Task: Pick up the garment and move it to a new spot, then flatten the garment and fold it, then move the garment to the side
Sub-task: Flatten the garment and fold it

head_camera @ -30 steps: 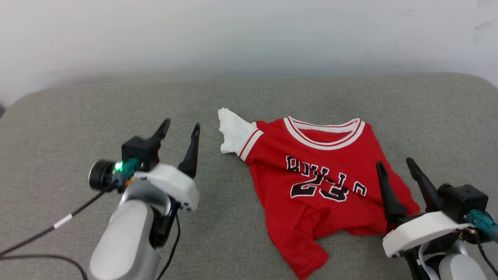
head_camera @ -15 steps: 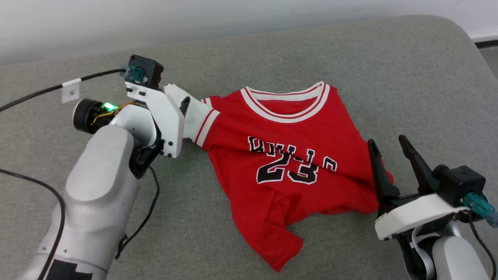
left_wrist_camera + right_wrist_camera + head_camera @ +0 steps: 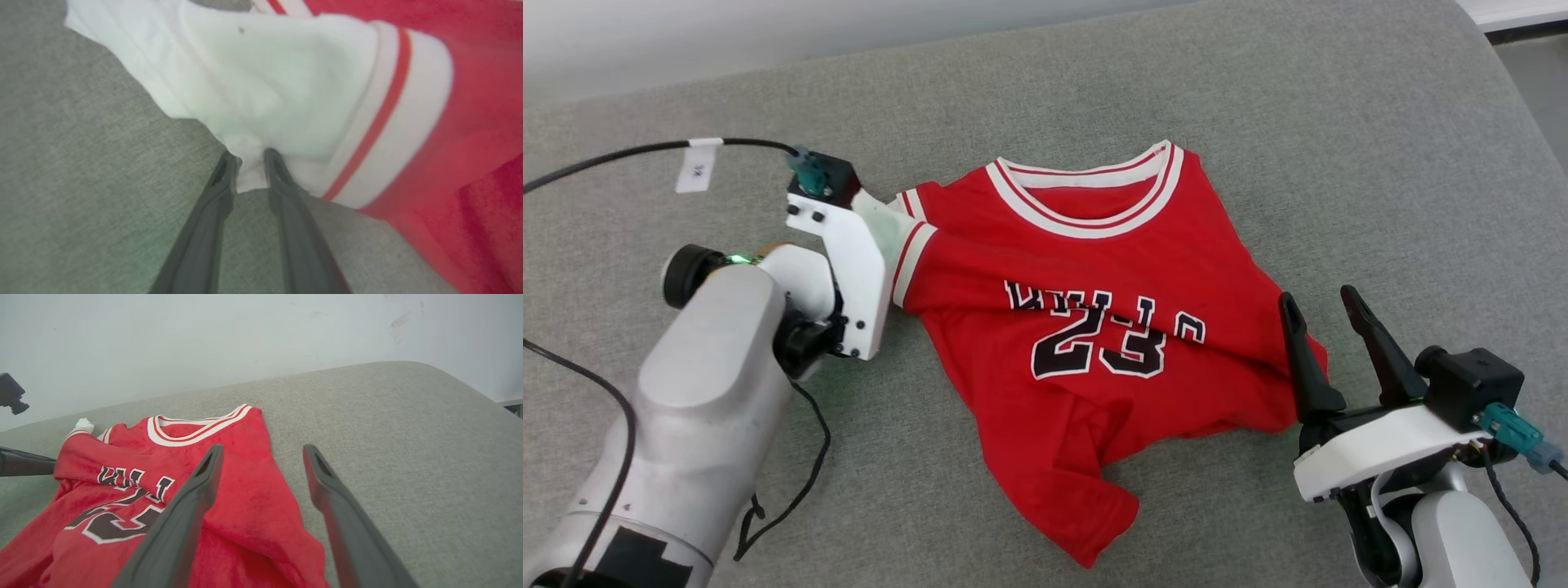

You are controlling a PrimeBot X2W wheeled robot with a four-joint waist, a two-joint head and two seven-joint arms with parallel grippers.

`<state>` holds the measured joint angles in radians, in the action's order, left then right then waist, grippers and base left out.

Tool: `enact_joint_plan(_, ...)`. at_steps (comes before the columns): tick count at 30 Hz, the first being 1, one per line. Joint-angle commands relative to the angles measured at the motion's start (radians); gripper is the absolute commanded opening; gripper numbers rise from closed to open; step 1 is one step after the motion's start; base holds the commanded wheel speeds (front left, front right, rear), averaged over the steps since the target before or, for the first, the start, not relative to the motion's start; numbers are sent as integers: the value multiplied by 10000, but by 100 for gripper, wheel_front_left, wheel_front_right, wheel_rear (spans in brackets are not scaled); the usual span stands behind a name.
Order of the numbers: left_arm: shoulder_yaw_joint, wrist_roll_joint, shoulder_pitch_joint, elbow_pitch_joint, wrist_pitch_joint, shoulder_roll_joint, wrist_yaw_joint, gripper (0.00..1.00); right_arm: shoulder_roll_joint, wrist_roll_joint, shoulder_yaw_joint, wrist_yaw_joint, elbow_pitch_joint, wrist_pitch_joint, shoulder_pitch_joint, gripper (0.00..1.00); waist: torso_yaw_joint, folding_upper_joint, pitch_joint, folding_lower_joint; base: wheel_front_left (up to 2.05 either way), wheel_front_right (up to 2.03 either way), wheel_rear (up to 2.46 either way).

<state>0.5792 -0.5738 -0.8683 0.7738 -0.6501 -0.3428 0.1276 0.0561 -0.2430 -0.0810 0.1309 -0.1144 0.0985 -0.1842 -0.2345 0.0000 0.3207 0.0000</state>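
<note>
The garment is a red shirt with black "23" lettering, lying crumpled on the grey cushion, collar to the far side. Its white sleeve points left, under the white housing of my left hand. In the left wrist view my left gripper has its fingers drawn close together, pinching the hem of the white sleeve. My right gripper stands open at the shirt's right edge, above the cloth. The right wrist view shows that gripper with nothing between its fingers and the garment below.
A black cable with a white tag runs from my left wrist over the cushion's left part. The cushion's rounded right edge drops to the floor. A pale wall stands behind. Bare grey cushion surrounds the shirt.
The head camera has tilted and shifted. My left arm reached forward to the white sleeve and its fingers closed in on the hem. The right gripper stays open beside the shirt.
</note>
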Motion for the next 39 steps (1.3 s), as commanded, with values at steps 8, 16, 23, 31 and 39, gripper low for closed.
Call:
enact_joint_plan(8, 377, 172, 166, -92, 2698, -62, 19, 0, -27, 86, 190, -3, -92, 14, -61, 100, 673, 0, -349, 0, 0, 0, 0)
enact_joint_plan(16, 61, 344, 1159, -1385, 5031, -272, -540, 0, 192, 295, 756, -3, 330, -385, 217, 100, 1709, 0, -848, 0, 0, 0, 0)
enact_joint_plan(23, -245, 61, 3325, -3205, 5648, -756, -1442, 0, 178, 396, 1131, -3, 674, -693, 455, 100, 2256, 0, -1002, 0, 0, 0, 0)
enact_joint_plan(31, -926, -1096, 7328, -5253, 5404, -1175, -3130, 0, 80, 273, 1296, -3, 648, -932, 888, 100, 2424, 0, -1511, 0, 0, 0, 0)
enact_joint_plan(39, -1121, -1553, 8623, -5896, 5349, -1121, -3655, 100, 29, 181, 1472, -3, 538, -1145, 1177, 100, 2388, 0, -1847, 0, 0, 0, 0)
